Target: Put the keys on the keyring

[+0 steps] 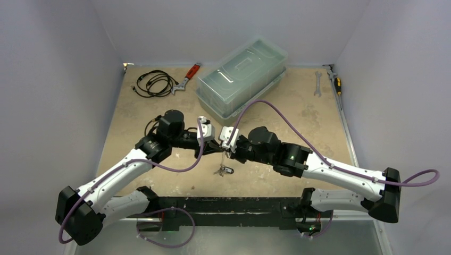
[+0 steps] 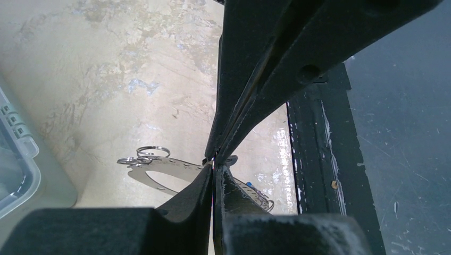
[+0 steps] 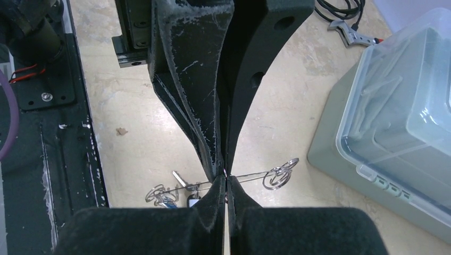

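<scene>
The keyring [image 2: 170, 166] is a thin pale oval loop with small holes, held in the air above the table. Seen edge-on, the keyring [image 3: 255, 176] has small split rings at both ends. The keys [image 3: 180, 179] hang from its low end, with a blue and a black tag under them; from above, the keys [image 1: 223, 170] dangle below the two grippers. My left gripper [image 2: 214, 169] and right gripper [image 3: 226, 178] meet tip to tip, each shut on the loop's thin edge. In the top view the left gripper [image 1: 218, 149] faces the right gripper [image 1: 227, 152].
A clear lidded plastic box [image 1: 242, 74] stands at the back centre. A black cable coil [image 1: 154, 82] and a red-handled wrench [image 1: 186, 77] lie back left. A spanner [image 1: 318, 84] and a screwdriver [image 1: 336, 82] lie back right. The black base rail [image 1: 228, 204] runs along the near edge.
</scene>
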`<state>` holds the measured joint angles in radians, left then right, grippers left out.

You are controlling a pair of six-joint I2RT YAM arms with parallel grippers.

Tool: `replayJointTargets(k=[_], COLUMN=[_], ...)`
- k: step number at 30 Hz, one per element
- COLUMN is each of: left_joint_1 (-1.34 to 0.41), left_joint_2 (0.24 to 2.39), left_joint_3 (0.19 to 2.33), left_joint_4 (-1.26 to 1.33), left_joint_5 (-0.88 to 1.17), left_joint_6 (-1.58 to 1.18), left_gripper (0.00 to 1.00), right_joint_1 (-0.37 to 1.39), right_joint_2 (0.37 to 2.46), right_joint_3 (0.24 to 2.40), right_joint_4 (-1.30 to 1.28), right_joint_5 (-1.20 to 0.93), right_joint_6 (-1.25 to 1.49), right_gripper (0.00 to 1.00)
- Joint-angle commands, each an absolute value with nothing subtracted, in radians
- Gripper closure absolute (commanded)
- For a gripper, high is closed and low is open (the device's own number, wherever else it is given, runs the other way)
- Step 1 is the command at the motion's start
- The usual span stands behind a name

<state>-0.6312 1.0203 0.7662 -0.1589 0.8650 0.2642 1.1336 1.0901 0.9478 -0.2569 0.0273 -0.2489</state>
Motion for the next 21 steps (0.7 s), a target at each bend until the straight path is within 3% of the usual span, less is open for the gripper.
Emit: replayJointTargets(k=[1,4,8,10,15,21], left_joint_1=[-0.639,-0.639,-0.638,-0.639,-0.641,-0.641], left_joint_2=[1.004,0.963,0.919,0.903,0.873,0.820], left_joint_3=[0.746,0.715,0.669,0.649,0.602,0.548], left_joint_4=[-0.067,0.014,0.124,0.174,0.303,0.520], left_joint_5=[0.828,0.812,0.790,0.792,0.808,0.833], left_joint_6=[0.225,0.182,0.117,0.085,-0.006,-0.149], left_gripper=[1.00,1.00,1.00,1.00,1.00,1.00], right_joint_1=[1.141,1.141,1.142,1.141,1.140,1.138], right_joint_2=[1.040,1.021,0.979,0.943,0.780,0.686], right_joint_3=[0.957,0.945,0.925,0.912,0.813,0.711], right_joint_4=[-0.158,-0.141,-0.103,-0.064,0.104,0.231], right_joint_5=[-0.013,-0.010,-0.004,-0.003,-0.002,-0.039], right_joint_6=[-0.255,-0.250,-0.235,-0.223,-0.150,-0.110], right_gripper=[1.00,0.96,0.60,0.50,0.44,0.49])
